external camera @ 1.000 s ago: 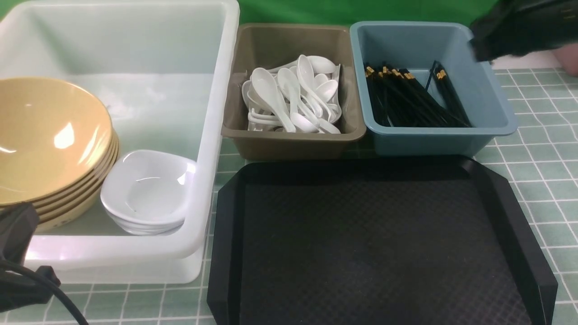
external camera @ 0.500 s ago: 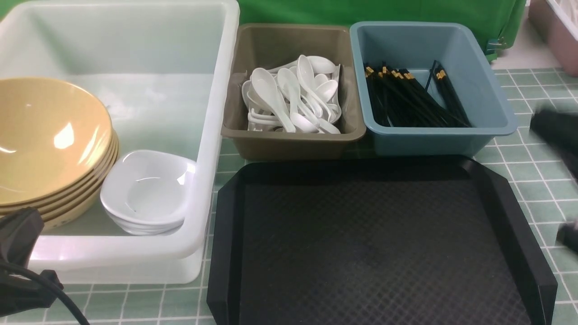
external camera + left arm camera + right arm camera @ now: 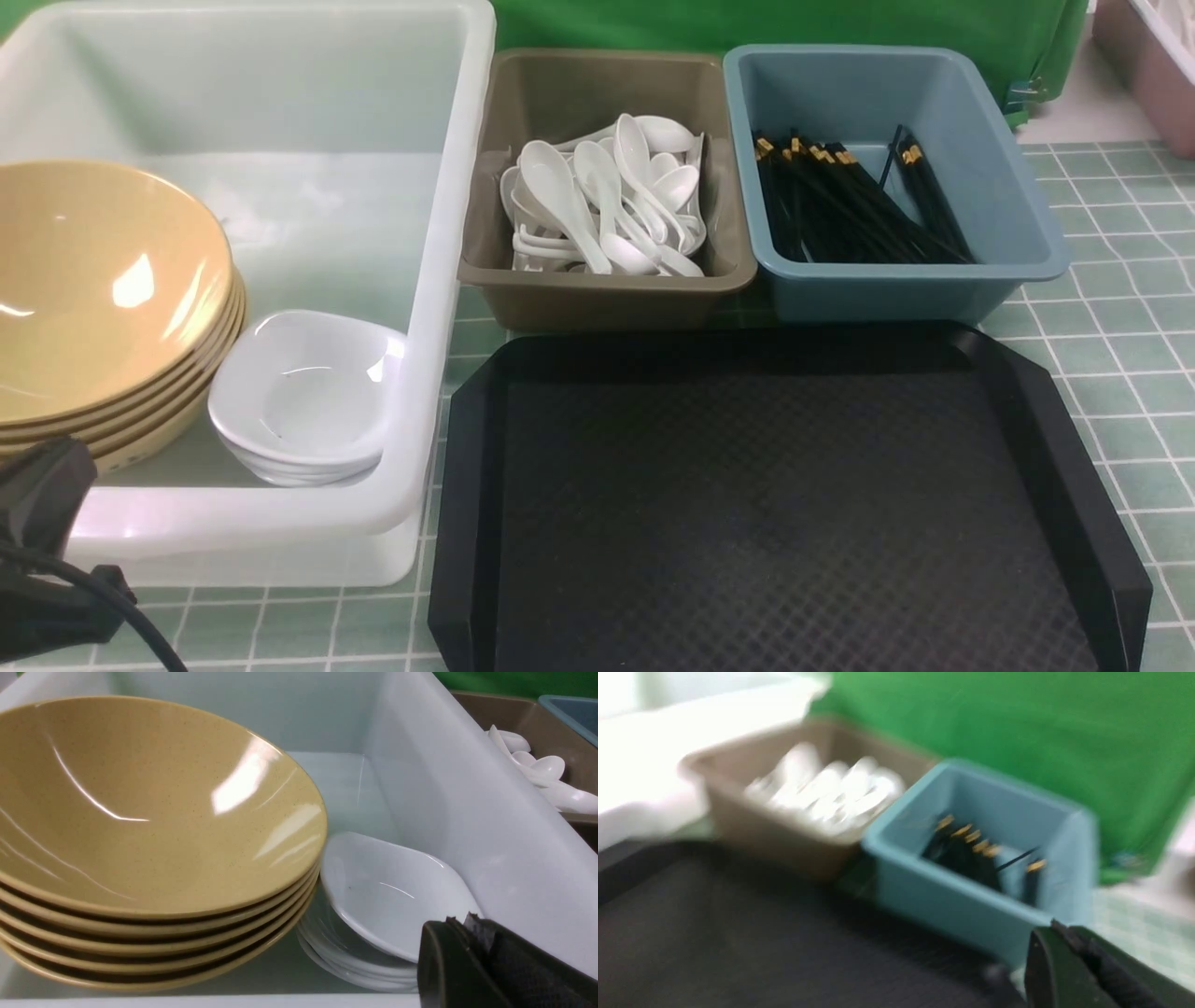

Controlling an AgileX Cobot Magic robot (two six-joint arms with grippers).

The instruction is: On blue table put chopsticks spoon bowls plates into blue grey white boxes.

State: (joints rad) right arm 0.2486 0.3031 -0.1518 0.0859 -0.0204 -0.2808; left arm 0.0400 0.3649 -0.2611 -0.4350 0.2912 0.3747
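Several tan bowls are stacked in the big white tub, with a stack of small white plates beside them. White spoons fill the grey-brown box. Black chopsticks lie in the blue box. My left gripper is shut and empty, just outside the tub's near wall by the plates; it shows at the front view's lower left. My right gripper is nearly shut, well above the table beside the blue box, and out of the front view.
An empty black textured tray lies in front of the two small boxes on the blue table. A pinkish crate stands at the far right. A green backdrop hangs behind the boxes.
My right arm moved from above the blue box's far right corner, down along the right side, and out of the front view. The left gripper has barely moved.
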